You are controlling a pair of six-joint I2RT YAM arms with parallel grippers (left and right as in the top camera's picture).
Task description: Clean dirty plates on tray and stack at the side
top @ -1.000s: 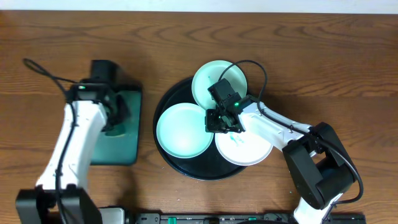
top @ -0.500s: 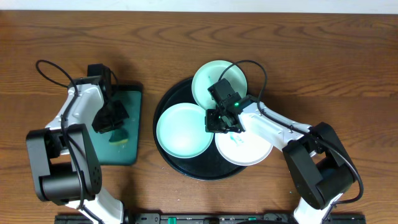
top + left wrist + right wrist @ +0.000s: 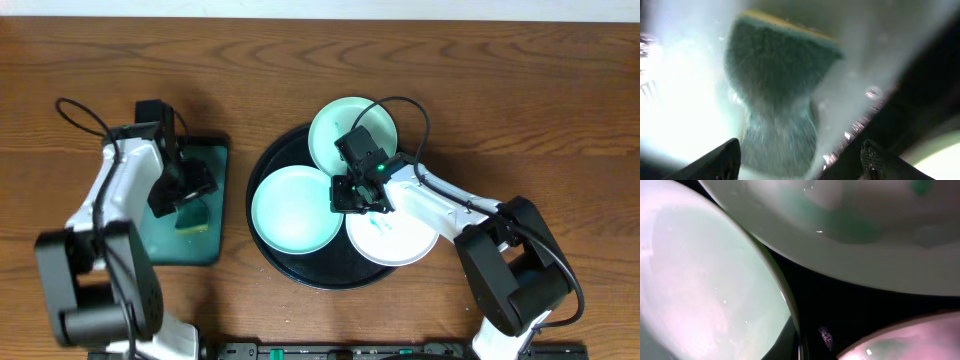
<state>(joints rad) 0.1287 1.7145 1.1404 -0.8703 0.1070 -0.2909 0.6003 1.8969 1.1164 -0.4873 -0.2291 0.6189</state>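
The black tray (image 3: 322, 276) holds three plates: a mint-green one (image 3: 352, 122) at the back, a mint-green one (image 3: 290, 212) on the left and a white one (image 3: 400, 240) with teal smears on the right. My right gripper (image 3: 354, 195) sits where the three meet. It is shut on the rim of the left mint-green plate (image 3: 705, 290), with one finger (image 3: 784, 346) over the plate and the other pad (image 3: 826, 338) outside the rim. My left gripper (image 3: 185, 190) hangs open over a green sponge (image 3: 780, 85), which lies loose below its fingertips (image 3: 720, 159).
The green and yellow sponge (image 3: 196, 220) lies on a rectangular teal tray (image 3: 170, 245) left of the black tray. Bare wooden table (image 3: 520, 110) surrounds both trays. The right arm's base (image 3: 515, 280) stands at the front right.
My left gripper has opened and let go of the sponge, which now lies on the teal tray. The left arm has shifted slightly. The right arm and the plates have not moved.
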